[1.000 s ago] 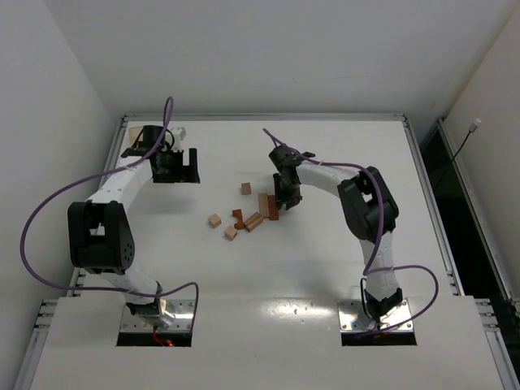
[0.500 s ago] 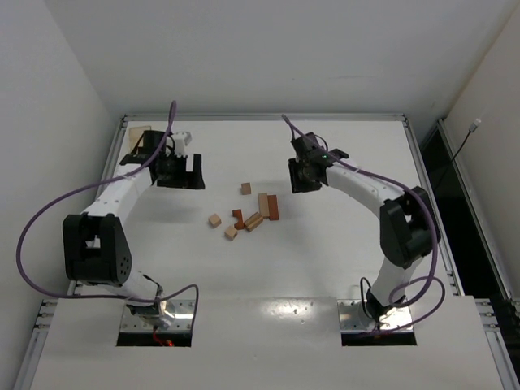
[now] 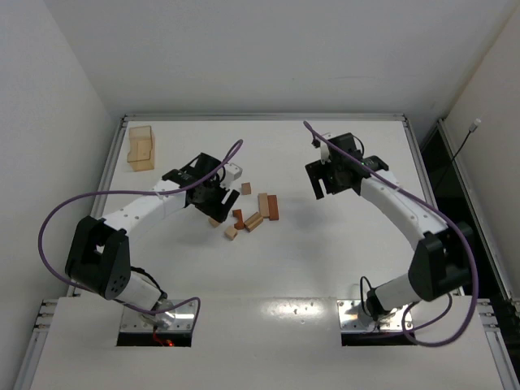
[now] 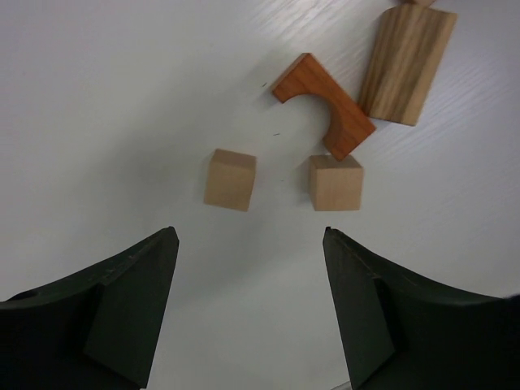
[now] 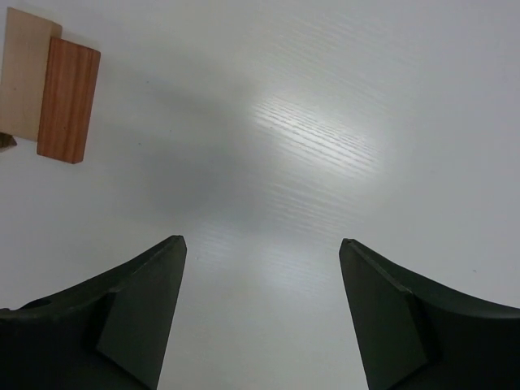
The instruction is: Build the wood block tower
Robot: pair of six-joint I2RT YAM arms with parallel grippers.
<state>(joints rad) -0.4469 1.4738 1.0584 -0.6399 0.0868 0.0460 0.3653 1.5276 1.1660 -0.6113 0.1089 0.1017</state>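
The wooden blocks lie loose and unstacked mid-table: a tan cube (image 3: 246, 188), a tan bar (image 3: 263, 203) beside a reddish-brown bar (image 3: 273, 206), a reddish arch (image 3: 237, 216), another tan bar (image 3: 253, 220) and a cube (image 3: 231, 233). My left gripper (image 3: 210, 203) hovers open at their left edge. In its wrist view two tan cubes (image 4: 230, 179) (image 4: 335, 183), the arch (image 4: 323, 104) and a tan bar (image 4: 406, 65) lie ahead of the open, empty gripper (image 4: 247, 233). My right gripper (image 3: 325, 191) is open and empty, right of the blocks; the reddish-brown bar (image 5: 68, 99) shows far left of it (image 5: 262, 240).
A translucent tan plastic box (image 3: 140, 147) stands at the far left corner of the table. A raised metal rim (image 3: 268, 118) runs along the table's far edge and sides. Purple cables loop from both arms.
My left arm has swung from the plastic box at the far left over to the blocks. My right arm has drawn back from the blocks to the right. The blocks have not moved.
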